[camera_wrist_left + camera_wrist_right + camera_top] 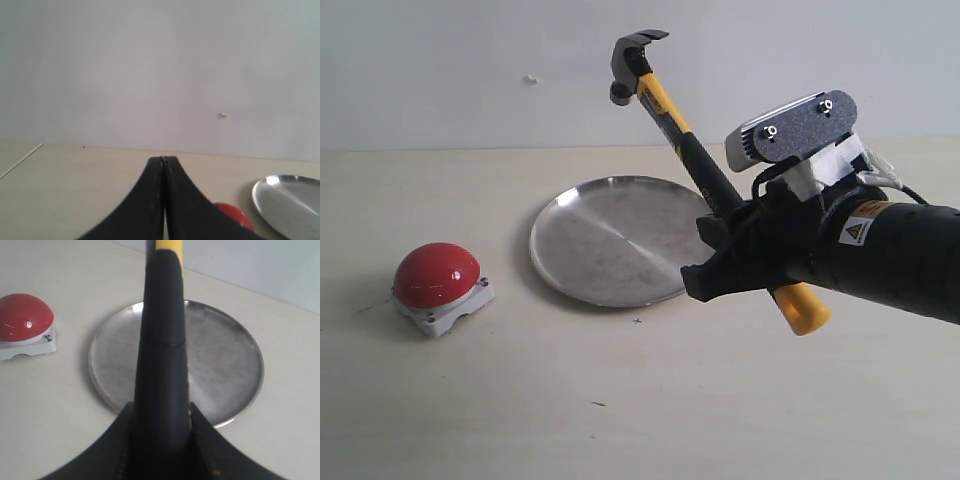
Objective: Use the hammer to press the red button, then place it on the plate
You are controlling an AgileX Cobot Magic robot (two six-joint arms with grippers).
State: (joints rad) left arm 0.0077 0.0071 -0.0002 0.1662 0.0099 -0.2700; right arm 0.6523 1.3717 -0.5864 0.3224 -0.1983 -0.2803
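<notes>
Exterior view: hammer point(670, 112) in right gripper point(712, 256), w/ head up

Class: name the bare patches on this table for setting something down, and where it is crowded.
Bare: the table strip in front of the red button and plate; the plate's inside. Crowded: right, where the right pincer holds the hammer.

right arm point(910, 250) is a thick black tube w/ a small warning-triangle sticker point(855, 232), white bracket point(830, 165) & thin white cables point(885, 176). grey wrist camera point(790, 130) has a speckled dark face w/ two silver screws point(771, 131). left gripper point(163, 160) is black, curved, tapering to thin tips.
</notes>
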